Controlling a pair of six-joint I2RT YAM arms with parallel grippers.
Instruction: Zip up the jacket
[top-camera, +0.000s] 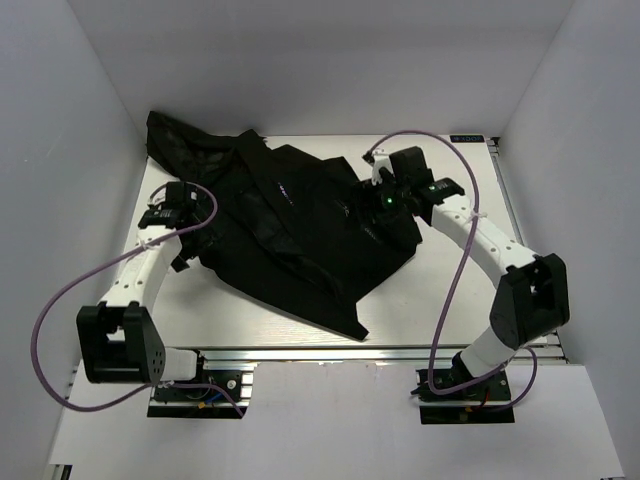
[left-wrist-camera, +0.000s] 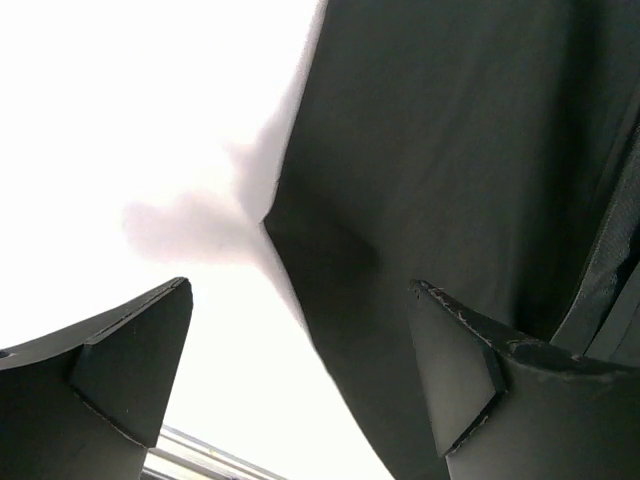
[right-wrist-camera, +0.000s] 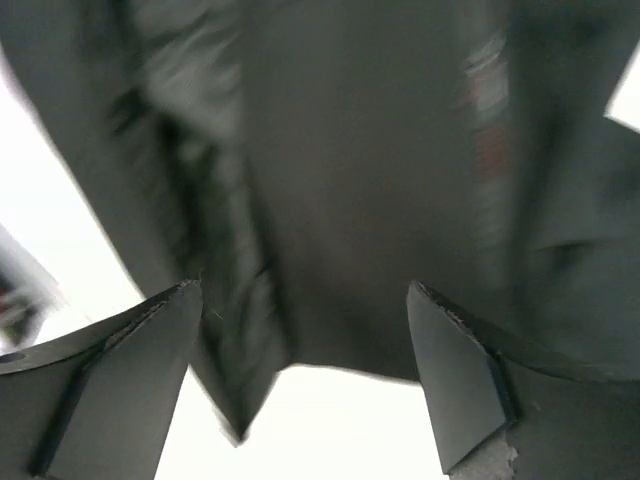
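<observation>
The black jacket (top-camera: 290, 225) lies crumpled across the middle of the white table, one part reaching the far left corner and a pointed flap hanging toward the front. My left gripper (top-camera: 178, 215) is at the jacket's left edge, open, with black fabric (left-wrist-camera: 460, 180) under its right finger and bare table under its left. My right gripper (top-camera: 385, 205) is at the jacket's right edge, open, above the hem (right-wrist-camera: 350, 250) in a blurred view. The zipper and the chest mark do not show clearly.
White walls enclose the table (top-camera: 460, 300) on the left, back and right. A metal rail (top-camera: 330, 352) runs along the front edge. Purple cables loop off both arms. Bare table shows at the front left and right of the jacket.
</observation>
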